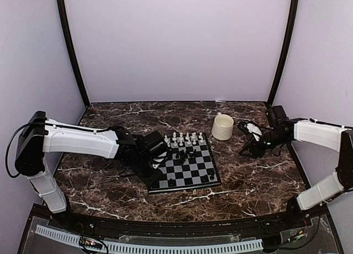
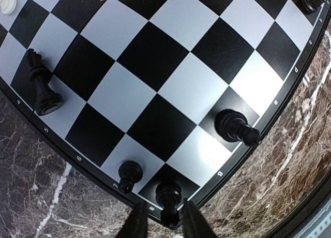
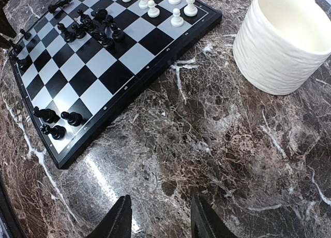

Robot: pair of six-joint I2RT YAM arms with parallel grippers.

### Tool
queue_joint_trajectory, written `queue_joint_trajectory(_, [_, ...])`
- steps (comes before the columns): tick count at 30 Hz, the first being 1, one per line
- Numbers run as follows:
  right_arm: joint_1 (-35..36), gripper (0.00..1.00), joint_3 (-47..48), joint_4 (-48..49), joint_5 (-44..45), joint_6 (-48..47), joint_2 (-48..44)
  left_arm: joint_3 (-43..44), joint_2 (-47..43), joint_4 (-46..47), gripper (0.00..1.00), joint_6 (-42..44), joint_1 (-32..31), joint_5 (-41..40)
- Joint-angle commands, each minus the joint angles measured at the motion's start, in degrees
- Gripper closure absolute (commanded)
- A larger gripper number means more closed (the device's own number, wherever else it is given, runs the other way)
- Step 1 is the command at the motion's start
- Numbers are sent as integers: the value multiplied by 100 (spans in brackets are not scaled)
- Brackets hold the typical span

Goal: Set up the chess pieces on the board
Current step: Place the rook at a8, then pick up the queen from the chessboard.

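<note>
While my left hand [image 2: 163, 214] stands at the bottom edge of its wrist view, its fingers [image 2: 135, 223] are parted slightly on either side of a black piece [image 2: 168, 195] on the corner square of the board [image 2: 155, 67]. A sliver of border shows between the piece and one finger, so I judge it loosely flanked rather than clamped. My right hand [image 3: 163, 217] is open and empty over the bare table [image 3: 217, 160], low in its frame, near the cream mug [image 3: 284, 41].

To finish this placement well, I should widen the fingers evenly and rise straight up. The neighbouring pawn [image 2: 129, 175] is just beside the finger, and a sideways drift would likely clip it. The next targets look like the black cluster [image 3: 95, 28] bunched on mid-board squares at the upper left of the right wrist view. I would take its outermost piece first.

Hard to read:
- **Piece type:** I see the piece between my fingers from above, with its top end reaching down toward my fingertips, so I cannot name it.
- **Board's left side:** in the top view my left arm [image 1: 83, 141] covers it.
- **White row:** the white pieces [image 1: 185, 137] at upper centre are too small to sort by rank (or even count).
- **Mug:** its floor is out of sight.
</note>
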Motion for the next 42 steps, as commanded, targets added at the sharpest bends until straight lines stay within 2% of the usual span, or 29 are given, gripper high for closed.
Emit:
queue_joint_trajectory(1, [-21,60,30,108,-39,-14,31,248,-409,-351,69,-52,-48,-74])
queue_joint_trajectory(4, [-23,60,34,100,-55,-15,50,649,-668,-599,62,-46,-45,-53])
queue_joint_trajectory(8, [-21,60,39,101,-56,-21,67,1104,-991,-833,59,95,-3,-374])
queue_joint_trajectory(11, [-21,60,39,103,-59,-24,69,1149,-1155,-837,55,158,429,-624])
queue_joint_trajectory(14, [-21,60,40,93,-42,-18,61,999,-1178,-654,56,173,939,-220])
queue_joint_trajectory(17, [-21,60,24,103,-8,-16,39,979,-903,-537,56,52,1295,119])
queue_joint_trajectory(20, [-22,60,24,102,20,-23,42,1137,-503,-487,55,-117,1328,479])
queue_joint_trajectory(24, [-23,60,13,102,53,-22,30,1339,42,-509,50,-372,1331,721])
queue_joint_trajectory(27, [-21,60,-3,110,66,-31,21,1365,332,-522,49,-494,1330,746])
queue_joint_trajectory(35, [-21,60,13,108,57,-57,69,1412,745,-465,55,-539,1330,832])
queue_joint_trajectory(42, [-19,60,-5,109,80,-66,51,1609,1048,-585,55,-488,1334,630])
